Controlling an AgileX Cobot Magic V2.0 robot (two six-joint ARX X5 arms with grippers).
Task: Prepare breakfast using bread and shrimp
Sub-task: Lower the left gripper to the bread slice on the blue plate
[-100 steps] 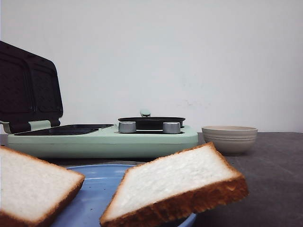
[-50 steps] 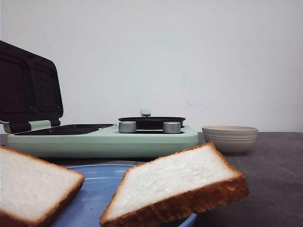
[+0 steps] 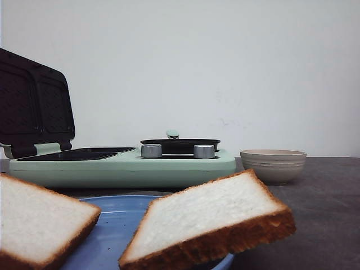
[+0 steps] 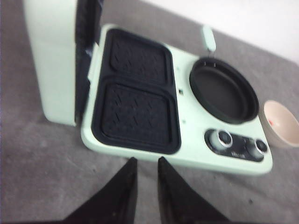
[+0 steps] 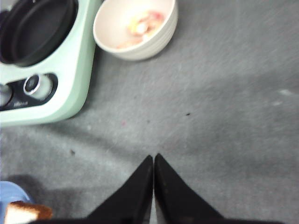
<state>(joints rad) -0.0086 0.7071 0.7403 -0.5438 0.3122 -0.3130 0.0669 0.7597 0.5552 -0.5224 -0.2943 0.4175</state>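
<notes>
We find nothing changed across the front views: both slices of bread (image 3: 205,222) lie on the blue plate (image 3: 115,225) exactly as before, and the green breakfast maker (image 3: 121,166) and bowl (image 3: 273,164) have not shifted either.

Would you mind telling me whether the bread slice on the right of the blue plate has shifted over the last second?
No. The right bread slice keeps its place in front of the breakfast maker and the bowl.

Soft porous bread (image 3: 211,216), glossy blue plate (image 3: 115,225) — matt grey table (image 5: 224,102)
</notes>
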